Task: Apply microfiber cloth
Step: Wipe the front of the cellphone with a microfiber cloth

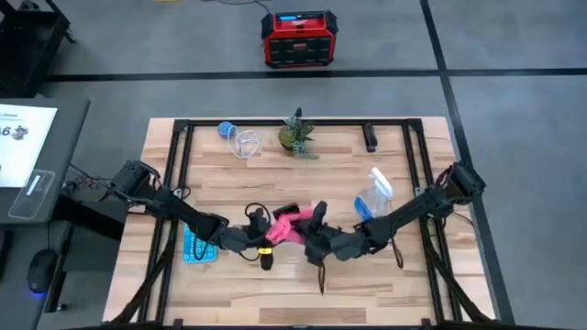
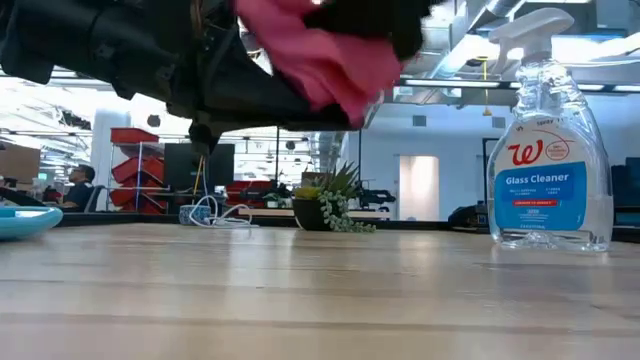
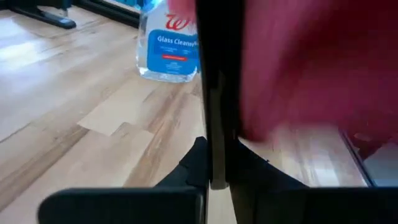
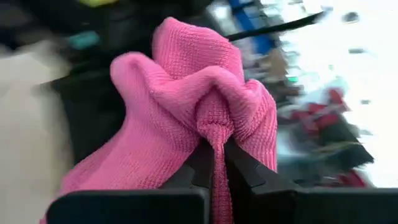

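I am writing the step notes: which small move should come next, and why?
Probably the right gripper, shut on the microfiber cloth, should press it lightly against the phone in the left gripper: both are raised and the cloth already hangs beside it.

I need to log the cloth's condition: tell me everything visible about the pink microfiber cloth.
The microfiber cloth is bright pink with a fine knitted, looped texture, soft and bunched into rounded folds. The right gripper pinches a gathered fold between its dark fingers. It is lifted off the wooden table, its loose end hanging in the low view, near the table's middle between both arms. The left gripper sits beside it, gripping something thin and dark. No stains are visible.
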